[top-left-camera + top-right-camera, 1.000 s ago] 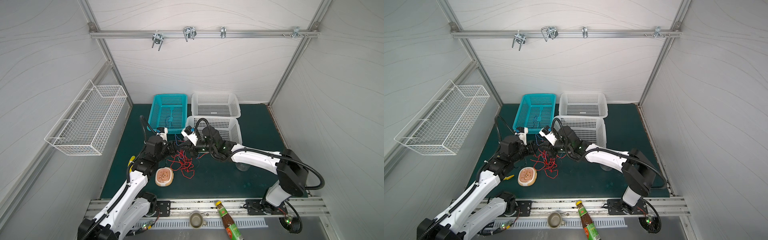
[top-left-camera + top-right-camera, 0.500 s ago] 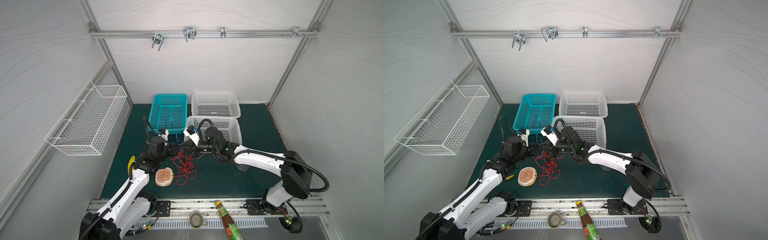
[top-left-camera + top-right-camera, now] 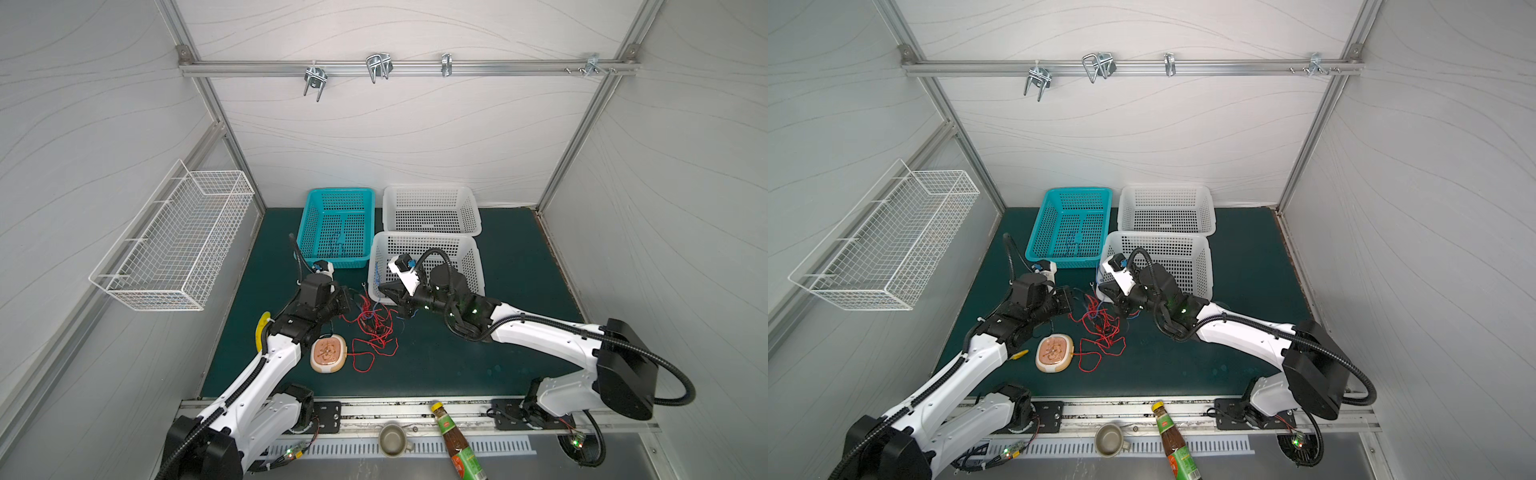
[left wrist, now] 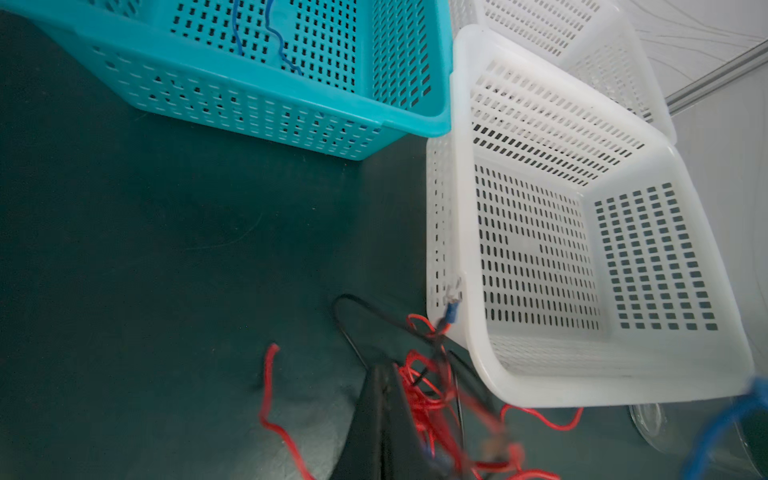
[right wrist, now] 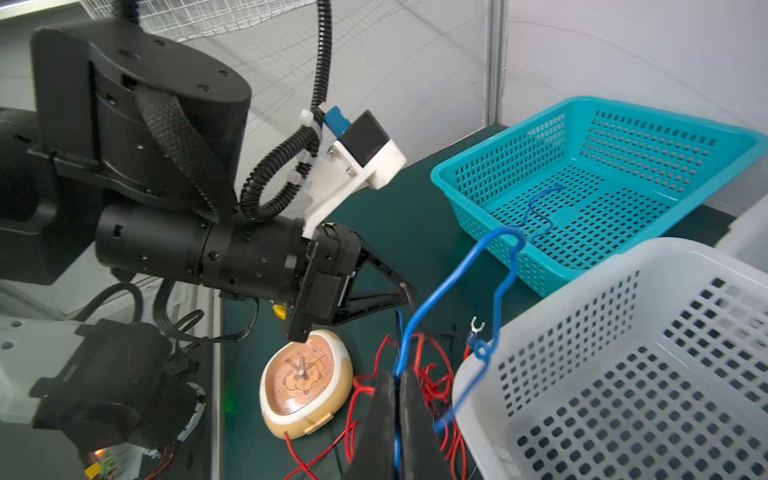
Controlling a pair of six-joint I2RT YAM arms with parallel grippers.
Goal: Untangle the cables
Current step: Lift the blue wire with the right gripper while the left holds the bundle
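A tangle of thin red cables lies on the green mat between both arms, with black and blue strands in it. My right gripper is shut on a blue cable. That cable loops upward and bends back down beside the near white basket's rim. My left gripper is shut at the tangle's edge. A thin black cable runs straight into its tips. In the right wrist view its fingertips sit just above the red strands.
A beige round clock lies beside the tangle. A teal basket holds a loose blue cable. Two white baskets stand behind. A wire basket hangs on the left wall. A bottle and cup rest on the front rail.
My left gripper has closed its jaws at the tangle. My right gripper has shifted a little to the right, and the red strands have spread slightly on the mat.
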